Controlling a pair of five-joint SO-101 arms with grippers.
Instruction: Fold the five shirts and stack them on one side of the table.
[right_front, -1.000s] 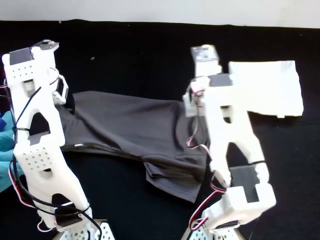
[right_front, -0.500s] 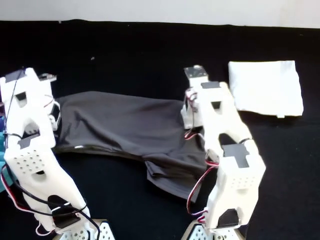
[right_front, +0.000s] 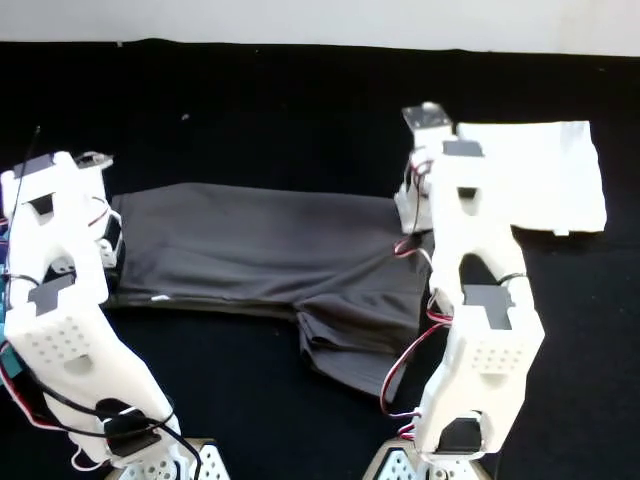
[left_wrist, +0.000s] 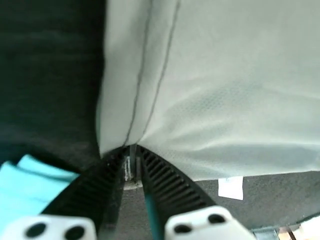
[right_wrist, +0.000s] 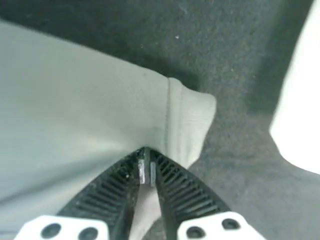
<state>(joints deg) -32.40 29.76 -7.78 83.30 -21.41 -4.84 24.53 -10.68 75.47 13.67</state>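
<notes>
A turquoise cloth (left_wrist: 22, 182) lies at the far left edge of the high view, partly behind the left arm. Just to its right, the left gripper (left_wrist: 132, 154) has its jaws pressed together on the hemmed left edge of the dark grey shirt (right_front: 250, 245). The shirt is stretched flat across the middle of the frame, with a bunched fold hanging toward the lower centre. A small white label (left_wrist: 230, 187) shows near its lower edge. At the shirt's right end, the right gripper (right_wrist: 145, 159) pinches a stitched corner, jaws closed on the fabric. A white folded shirt (right_front: 545, 175) rests in the upper right, just beside that corner. All of this lies on a table (right_front: 250, 110) covered in black cloth, and a pale wall (right_front: 320, 18) runs along the top.
</notes>
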